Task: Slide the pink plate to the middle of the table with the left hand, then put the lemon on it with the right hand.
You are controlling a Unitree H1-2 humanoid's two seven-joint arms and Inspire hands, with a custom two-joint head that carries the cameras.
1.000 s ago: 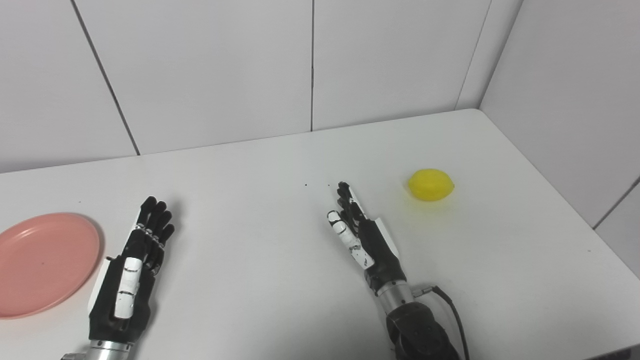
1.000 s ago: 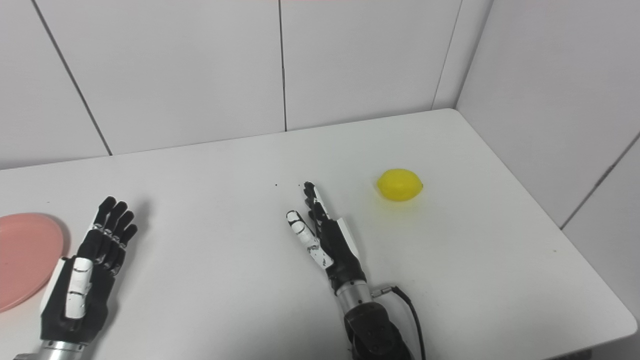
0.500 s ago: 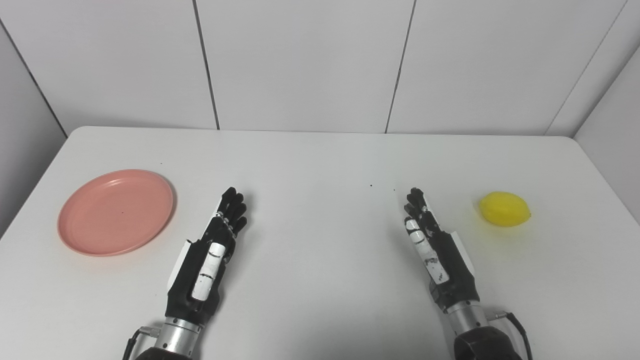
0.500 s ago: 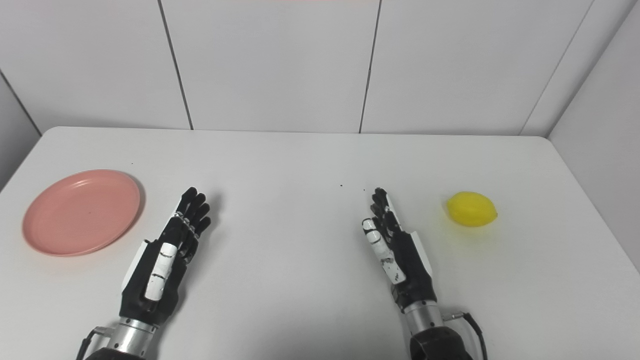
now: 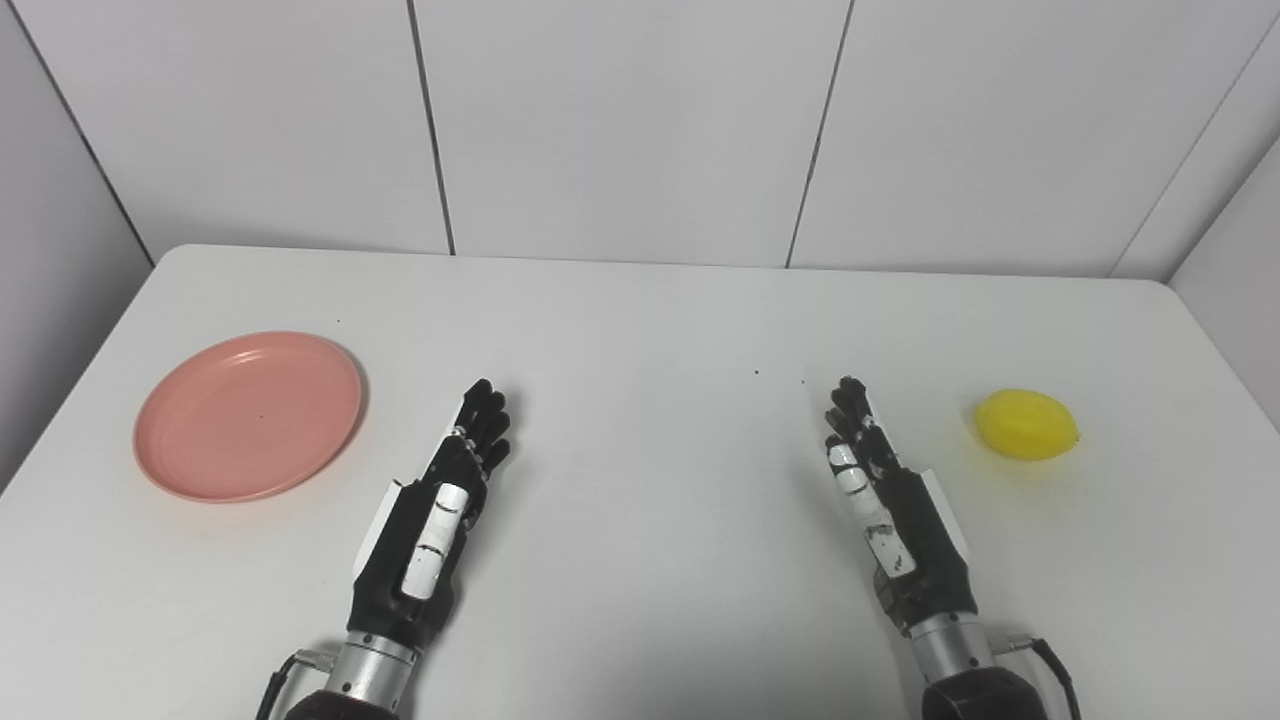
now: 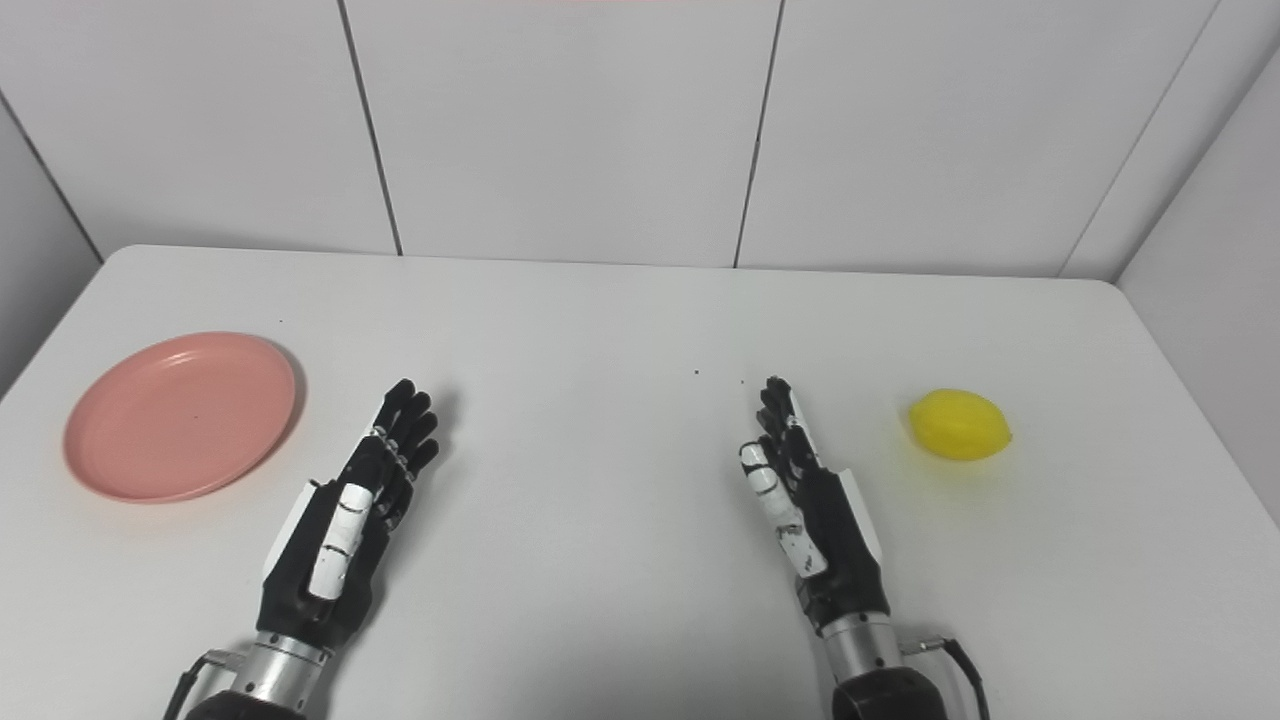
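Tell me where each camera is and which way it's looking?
Left eye view: on the robot's head, looking down and forward at the white table; both arms enter from the bottom, left hand and right hand lying with fingers straight.
Right eye view: on the head beside it, a little to the right, facing the same way; the same two hands show, placed further left in the picture.
Shared: pink plate at the left, lemon at the right, and the panelled wall behind.

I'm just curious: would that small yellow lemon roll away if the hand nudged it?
Probably: the small yellow lemon is rounded and lies on its side on the smooth white table. Its oval shape might make it wobble rather than roll straight. Its glossy skin could be slippery.
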